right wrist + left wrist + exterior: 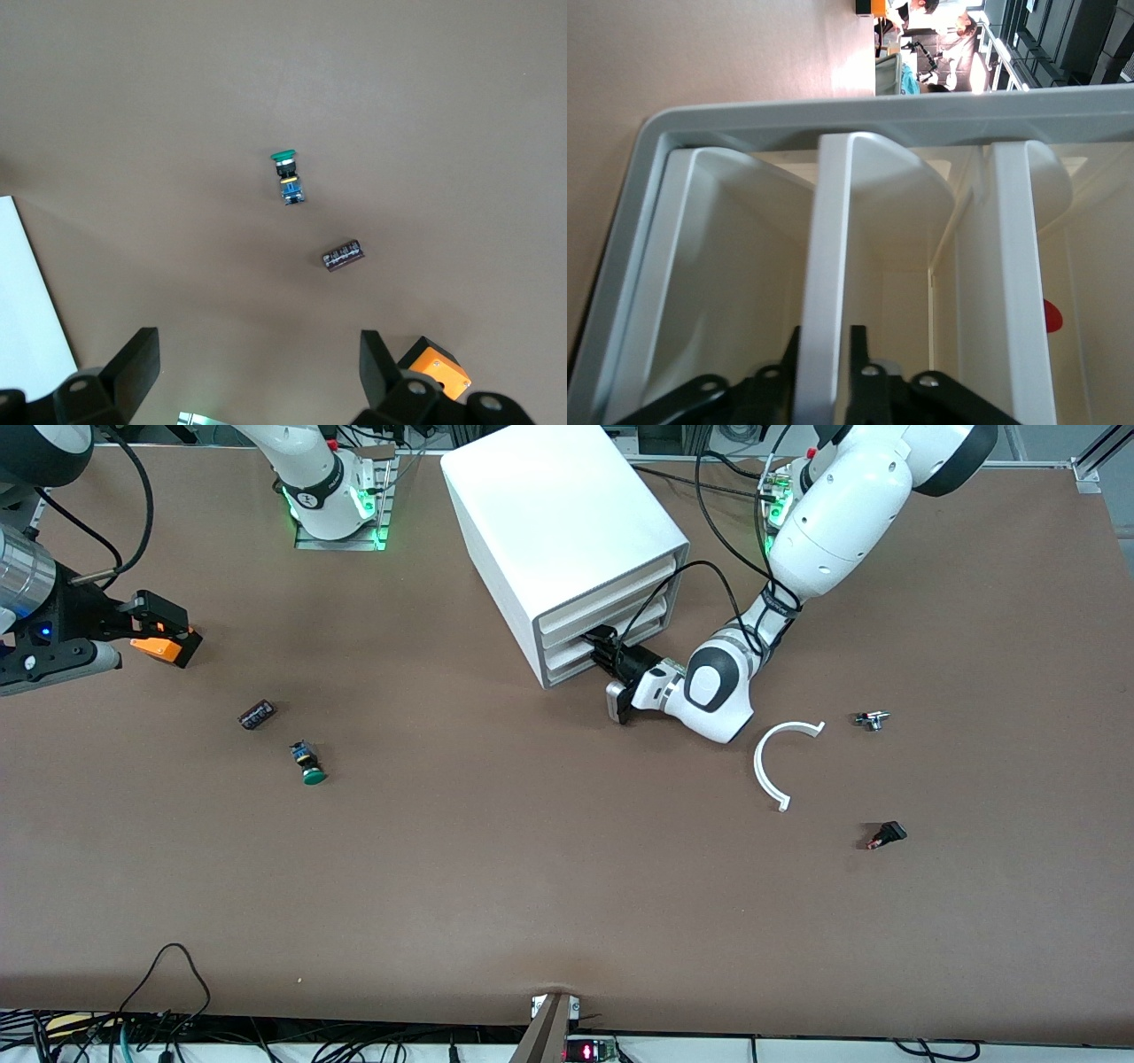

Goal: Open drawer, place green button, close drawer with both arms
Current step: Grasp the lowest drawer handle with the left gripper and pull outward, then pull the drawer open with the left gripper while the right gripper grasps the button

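No brand or readable writing shows on anything.

Nearest the front camera of the task's things, the button (307, 763) lies on its side on the table (532, 886), toward the right arm's end. Its long axis runs from 5 o'clock to 11 o'clock in the front view, green cap at the 5 o'clock end, nearer the camera. A dark stubby cylinder (256, 714) lies close by at its 10 o'clock, apart from it.

The right gripper (257, 359) hangs over bare table, fingers spread wide and holding nothing.

Farther off, the left gripper (603, 651) is at the front of the white cabinet (567, 540), its fingers (859, 354) set narrowly on either side of the drawer (833, 292) front's lip.
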Controlling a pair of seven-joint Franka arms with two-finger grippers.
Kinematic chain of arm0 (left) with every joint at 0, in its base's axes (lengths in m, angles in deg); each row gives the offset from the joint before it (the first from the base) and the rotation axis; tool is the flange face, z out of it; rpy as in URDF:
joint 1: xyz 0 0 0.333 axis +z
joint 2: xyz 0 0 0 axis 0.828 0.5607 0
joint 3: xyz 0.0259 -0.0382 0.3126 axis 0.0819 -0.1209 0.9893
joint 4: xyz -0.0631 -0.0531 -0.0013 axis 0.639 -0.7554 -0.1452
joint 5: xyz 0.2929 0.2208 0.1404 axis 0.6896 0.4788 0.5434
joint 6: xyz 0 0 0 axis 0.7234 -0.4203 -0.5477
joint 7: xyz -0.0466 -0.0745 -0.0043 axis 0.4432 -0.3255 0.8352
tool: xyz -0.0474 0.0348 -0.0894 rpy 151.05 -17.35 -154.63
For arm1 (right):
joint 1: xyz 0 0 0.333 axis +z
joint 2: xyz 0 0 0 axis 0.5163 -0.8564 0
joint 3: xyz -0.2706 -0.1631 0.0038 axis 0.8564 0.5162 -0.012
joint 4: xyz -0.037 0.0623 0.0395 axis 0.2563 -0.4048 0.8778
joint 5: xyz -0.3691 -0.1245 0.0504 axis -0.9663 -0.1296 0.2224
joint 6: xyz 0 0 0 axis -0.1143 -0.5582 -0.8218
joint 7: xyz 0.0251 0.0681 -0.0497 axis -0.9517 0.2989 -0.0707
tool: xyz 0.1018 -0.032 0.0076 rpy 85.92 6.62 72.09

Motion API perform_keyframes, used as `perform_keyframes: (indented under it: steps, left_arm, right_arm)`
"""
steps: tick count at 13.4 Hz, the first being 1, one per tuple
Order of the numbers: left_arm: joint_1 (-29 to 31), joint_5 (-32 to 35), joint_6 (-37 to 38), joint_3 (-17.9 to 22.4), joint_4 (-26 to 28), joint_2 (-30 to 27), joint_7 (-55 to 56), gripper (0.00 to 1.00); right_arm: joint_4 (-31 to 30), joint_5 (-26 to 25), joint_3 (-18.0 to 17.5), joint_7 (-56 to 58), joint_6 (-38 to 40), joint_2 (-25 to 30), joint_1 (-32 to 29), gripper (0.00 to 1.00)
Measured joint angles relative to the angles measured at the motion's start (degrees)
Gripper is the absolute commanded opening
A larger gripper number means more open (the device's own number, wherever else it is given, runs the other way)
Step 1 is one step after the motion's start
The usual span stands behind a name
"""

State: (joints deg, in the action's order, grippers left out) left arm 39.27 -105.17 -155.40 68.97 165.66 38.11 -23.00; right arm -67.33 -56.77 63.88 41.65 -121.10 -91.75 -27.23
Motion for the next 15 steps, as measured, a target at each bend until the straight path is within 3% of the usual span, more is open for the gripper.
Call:
perform_keyframes:
  steps: [6,15]
  left_arm:
    - [0.12,0.09,0.08,0.66,-0.13,-0.12,0.37,0.08]
    - [1.66,5.25,0.60,2.22,-3.84,-0.27,5.85,0.09]
  right_arm:
    - [0.56,0.01,-0.46,0.04,-3.98,-1.26,0.09,1.00]
    - [1.12,0.01,-0.60,6.33,-7.06,-12.83,0.25,1.00]
